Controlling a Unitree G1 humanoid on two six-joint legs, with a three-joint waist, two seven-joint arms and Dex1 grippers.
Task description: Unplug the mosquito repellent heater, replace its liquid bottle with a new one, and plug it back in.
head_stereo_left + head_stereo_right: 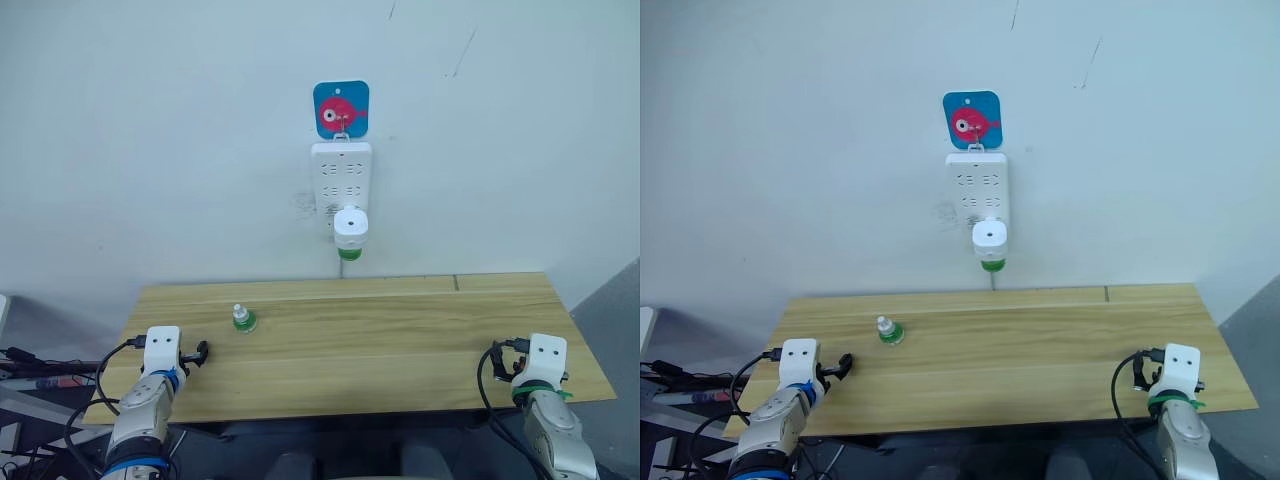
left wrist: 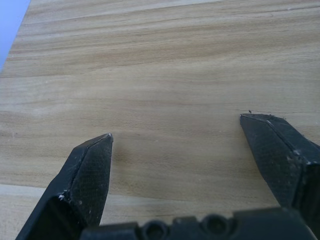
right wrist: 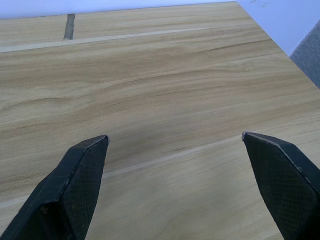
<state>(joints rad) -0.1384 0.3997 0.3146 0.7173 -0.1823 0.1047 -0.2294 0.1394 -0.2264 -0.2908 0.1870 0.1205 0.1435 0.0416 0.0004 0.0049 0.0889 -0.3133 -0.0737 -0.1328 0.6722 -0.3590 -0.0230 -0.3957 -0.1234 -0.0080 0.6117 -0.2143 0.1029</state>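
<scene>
Both hands (image 2: 175, 135) (image 3: 175, 137) open; heater (image 1: 351, 228) plugged in.

The table (image 1: 400, 340) is pale wood with long streaky grain, smooth and matt — paler seam lines run along the boards in the wrist views. The mosquito repellent heater (image 1: 351, 228) looks like smooth white plastic with a slight sheen, and the bottle screwed in below it (image 1: 349, 253) shows a green plastic collar. The socket strip (image 1: 341, 175) above is white plastic too, hung under a glossy blue and pink card (image 1: 341, 109). The spare bottle (image 1: 242, 319) looks like plastic, with a green collar. The left tool (image 2: 175, 145) and right tool (image 3: 175, 145) have black fingers with a fine, rough woven-looking texture — matt throughout. The wall (image 1: 150, 150) is painted white, matt, with a few scuffs.
</scene>
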